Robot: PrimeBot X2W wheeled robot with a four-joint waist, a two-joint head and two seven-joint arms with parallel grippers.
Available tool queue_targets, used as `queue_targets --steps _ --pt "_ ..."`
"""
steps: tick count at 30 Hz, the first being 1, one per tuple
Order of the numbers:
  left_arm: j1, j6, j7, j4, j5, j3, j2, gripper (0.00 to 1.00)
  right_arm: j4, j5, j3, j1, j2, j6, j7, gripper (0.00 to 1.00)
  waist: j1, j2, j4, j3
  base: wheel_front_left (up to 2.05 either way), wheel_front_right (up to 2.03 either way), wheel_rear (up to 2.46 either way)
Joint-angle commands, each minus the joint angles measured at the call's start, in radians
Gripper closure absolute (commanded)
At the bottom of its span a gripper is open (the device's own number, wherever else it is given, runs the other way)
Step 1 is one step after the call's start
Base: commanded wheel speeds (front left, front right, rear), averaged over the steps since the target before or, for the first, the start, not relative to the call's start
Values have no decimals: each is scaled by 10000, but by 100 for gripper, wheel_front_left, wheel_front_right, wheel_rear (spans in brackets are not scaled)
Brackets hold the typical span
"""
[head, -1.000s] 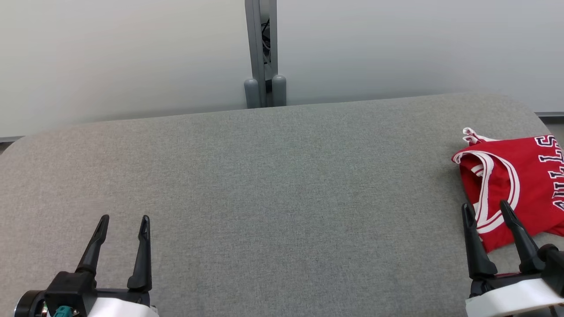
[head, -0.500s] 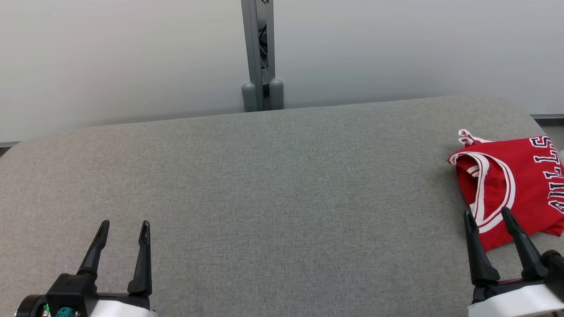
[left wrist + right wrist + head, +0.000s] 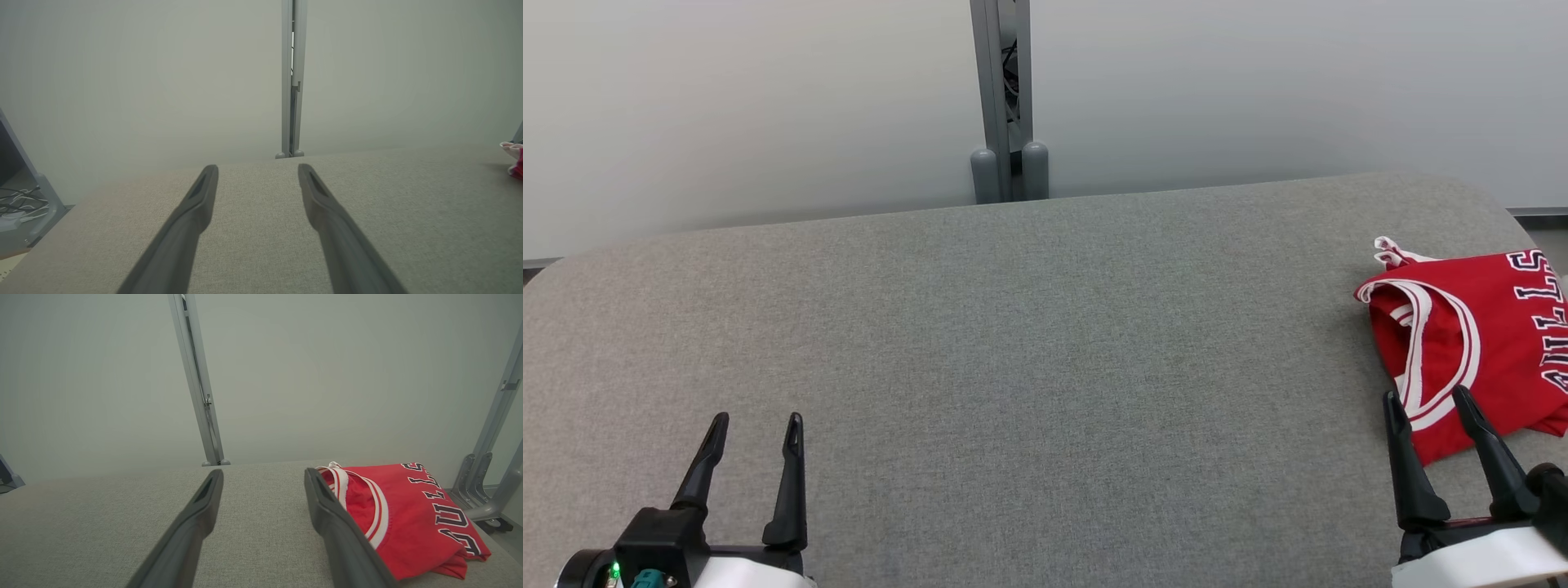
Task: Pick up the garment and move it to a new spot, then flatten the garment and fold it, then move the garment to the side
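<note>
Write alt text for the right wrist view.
A red jersey with white trim lies on the right of a grey table. The right gripper stands open and empty in front of it; a pale wall and grey post rise behind.

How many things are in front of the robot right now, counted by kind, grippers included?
red garment: 1
grey table: 1
grippers, jaws open: 2, the left gripper and the right gripper
Total: 4
</note>
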Motion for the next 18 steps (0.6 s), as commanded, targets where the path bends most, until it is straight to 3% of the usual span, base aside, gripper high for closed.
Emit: queue_targets --steps 1,12,13,18 --pt "-105 60 -25 33 -49 19 29 0 -23 55 -49 47 -47 1 34 0 0 -1 3 5 0 0 0" --pt "-206 122 -92 88 -70 -74 22 0 -82 138 -109 30 -47 1 84 0 0 -1 37 30 0 0 0" --pt "-11 44 -44 101 -7 -101 -8 100 32 103 -26 1 6 0 9 100 0 -1 36 31 0 0 0" --pt "57 -109 -84 256 -621 -178 -207 100 375 841 -165 -90 -4 0 272 100 0 -1 41 35 0 0 0"
